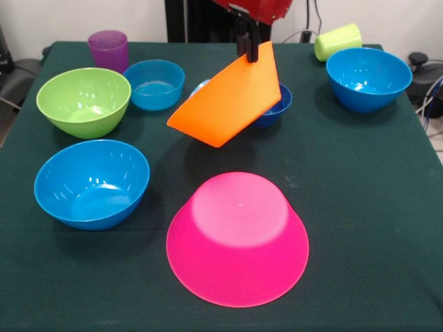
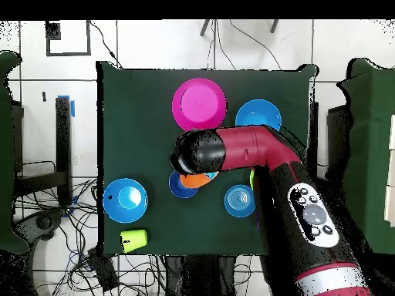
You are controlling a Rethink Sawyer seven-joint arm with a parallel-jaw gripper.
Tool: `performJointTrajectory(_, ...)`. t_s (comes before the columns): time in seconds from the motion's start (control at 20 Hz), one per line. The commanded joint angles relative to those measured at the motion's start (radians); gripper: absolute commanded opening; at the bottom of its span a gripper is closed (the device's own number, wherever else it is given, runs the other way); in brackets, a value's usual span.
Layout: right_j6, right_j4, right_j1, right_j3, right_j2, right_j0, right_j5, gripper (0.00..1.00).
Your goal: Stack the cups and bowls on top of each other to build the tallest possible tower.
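Observation:
My gripper [image 1: 248, 50] is shut on the rim of the big orange bowl [image 1: 228, 100] and holds it tilted in the air above the table's middle. The big pink bowl [image 1: 237, 238] lies upside down in front of it, apart; it also shows in the overhead view [image 2: 200, 104]. The small dark-blue bowl [image 1: 279, 107] sits upright, partly hidden behind the orange bowl. In the overhead view my arm [image 2: 247, 150] covers most of the orange bowl [image 2: 199, 182]. The purple cup [image 1: 109, 50] stands at the back left. The yellow-green cup [image 1: 338, 41] lies on its side at the back right.
A green bowl [image 1: 83, 100], a small light-blue bowl [image 1: 154, 84] and a medium blue bowl [image 1: 91, 183] stand upright on the left. Another medium blue bowl [image 1: 368, 77] stands at the right. A light-blue sliver [image 1: 199, 86] peeks out behind the orange bowl.

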State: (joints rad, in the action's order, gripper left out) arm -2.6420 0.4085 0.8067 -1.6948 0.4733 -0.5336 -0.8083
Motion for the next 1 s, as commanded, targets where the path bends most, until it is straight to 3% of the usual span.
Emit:
performJointTrajectory(0.05,0.097,0.141,0.004,0.16,-0.1,0.099,-0.273,0.0)
performJointTrajectory(0.2,0.088,0.178,0.006,0.218,-0.125,0.139,-0.382,0.0)
performJointTrajectory(0.5,0.073,0.243,0.01,0.274,-0.163,0.189,-0.497,0.0)
performJointTrajectory(0.7,0.077,0.269,-0.001,0.293,-0.177,0.203,-0.512,0.0)
performJointTrajectory(1.0,0.004,0.365,-0.074,0.334,-0.227,0.273,-0.473,0.0)
